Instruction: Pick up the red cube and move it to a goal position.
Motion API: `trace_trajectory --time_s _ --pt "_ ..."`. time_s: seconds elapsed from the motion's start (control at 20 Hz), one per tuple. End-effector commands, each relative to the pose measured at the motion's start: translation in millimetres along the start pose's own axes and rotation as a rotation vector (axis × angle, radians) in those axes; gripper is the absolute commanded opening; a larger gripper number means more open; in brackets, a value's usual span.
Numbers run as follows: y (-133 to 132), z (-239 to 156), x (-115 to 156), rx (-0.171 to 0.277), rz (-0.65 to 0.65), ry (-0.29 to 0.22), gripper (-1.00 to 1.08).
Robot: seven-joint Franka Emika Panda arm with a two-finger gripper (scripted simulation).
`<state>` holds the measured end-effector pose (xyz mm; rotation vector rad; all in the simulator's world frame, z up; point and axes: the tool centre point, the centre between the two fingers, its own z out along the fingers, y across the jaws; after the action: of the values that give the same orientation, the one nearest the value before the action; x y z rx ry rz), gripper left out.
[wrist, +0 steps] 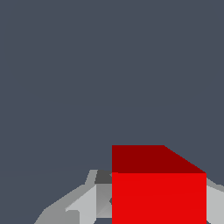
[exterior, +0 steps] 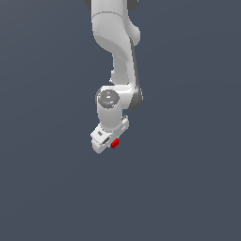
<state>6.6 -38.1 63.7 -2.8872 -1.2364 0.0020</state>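
In the exterior view the white, smooth-shelled robot arm (exterior: pixel 115 52) comes down from the top of the picture over a plain dark grey-blue ground (exterior: pixel 47 188), and its white two-fingered gripper (exterior: pixel 109 139) sits at the low end of it. Just on the exterior view's right of the gripper's body, touching it, is the tiny bright red plain-faced cube (exterior: pixel 114 143), showing as a small red patch at the gripper's lower edge.

In the wrist view the red cube (wrist: pixel 159 192) fills much of the foreground, with a pale grey finger (wrist: pixel 85 203) close against one side of it and a sliver of another grey part (wrist: pixel 215 201) at the other side. So the cube lies between the fingers, and the gripper appears to be clenched on it; contact on the second side is only partly shown, so this is a judgement more than a plain sighting. Whether the cube rests on the ground or is already lifted cannot be told: no shadow or surface line shows.

The step in hand looks like the end of grasping or the start of the carry. No goal marker is visible in either view, so where the cube must go cannot be said. The next move calls for a firm squeeze and a smooth, steady carry, since a cube this small could slip or twist between the pads.
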Motion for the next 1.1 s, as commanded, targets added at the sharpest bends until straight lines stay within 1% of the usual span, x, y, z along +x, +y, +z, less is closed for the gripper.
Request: trace_trajectory --time_s 0.0,0.8,1.05 --pt "-1 -21 6 -0.001 0.000 0.001 -1.00" --pt "-5 -190 58 -0.001 -0.002 0.001 -1.00" --pt "-5 -237 73 0.000 -0.001 0.002 -1.00"
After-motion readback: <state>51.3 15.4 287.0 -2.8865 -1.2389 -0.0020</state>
